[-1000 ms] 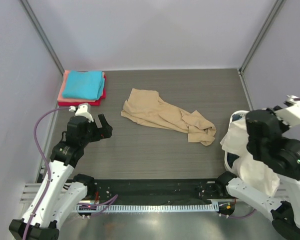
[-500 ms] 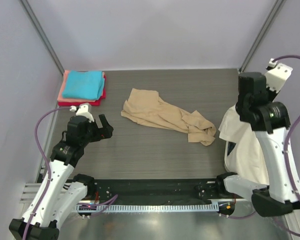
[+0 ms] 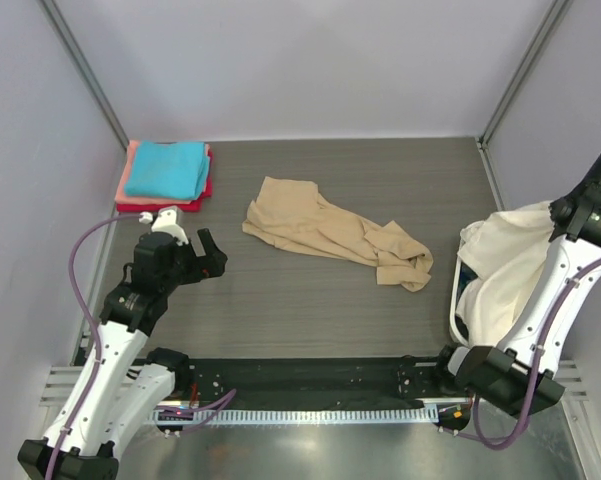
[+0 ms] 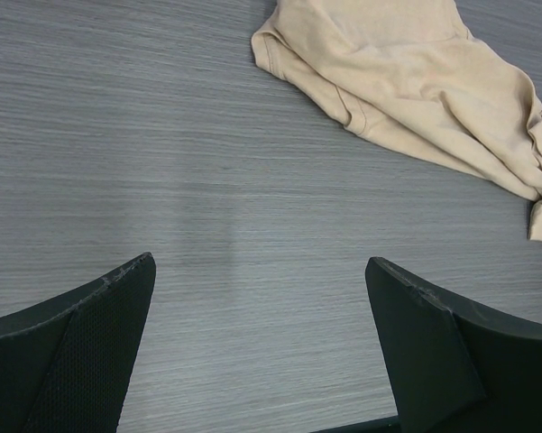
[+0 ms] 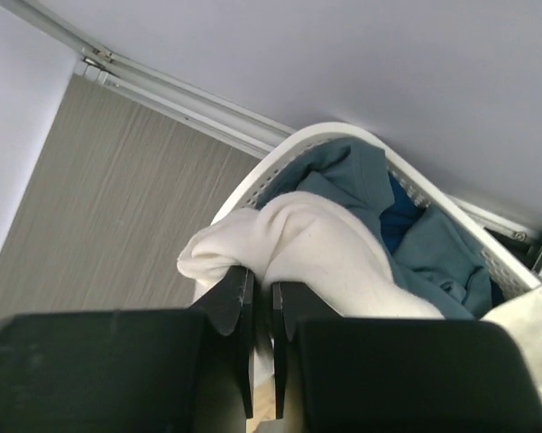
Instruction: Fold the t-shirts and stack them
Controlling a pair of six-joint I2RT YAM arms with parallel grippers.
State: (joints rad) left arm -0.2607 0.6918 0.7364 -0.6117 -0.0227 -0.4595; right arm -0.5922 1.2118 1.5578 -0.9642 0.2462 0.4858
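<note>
A crumpled tan t-shirt (image 3: 335,232) (image 4: 415,86) lies in the middle of the table. At the back left is a folded stack: a turquoise t-shirt (image 3: 166,167) on salmon-pink (image 3: 132,160) and red (image 3: 198,196) ones. My left gripper (image 3: 206,255) (image 4: 260,343) hovers open over bare table, left of the tan shirt. My right gripper (image 5: 261,311) is shut on a cream-white t-shirt (image 3: 508,268) (image 5: 325,248), lifted above the white basket (image 5: 252,185) at the right edge. The right gripper itself is at the right edge of the top view.
The basket (image 3: 467,240) holds teal and blue clothes (image 5: 424,239). Walls and metal corner posts close in the table on three sides. A black rail (image 3: 300,380) runs along the near edge between the arm bases.
The right arm has swung down and out to the far right, pulling the cream-white shirt lower and stretching it out of the basket. The left arm has stayed still.
</note>
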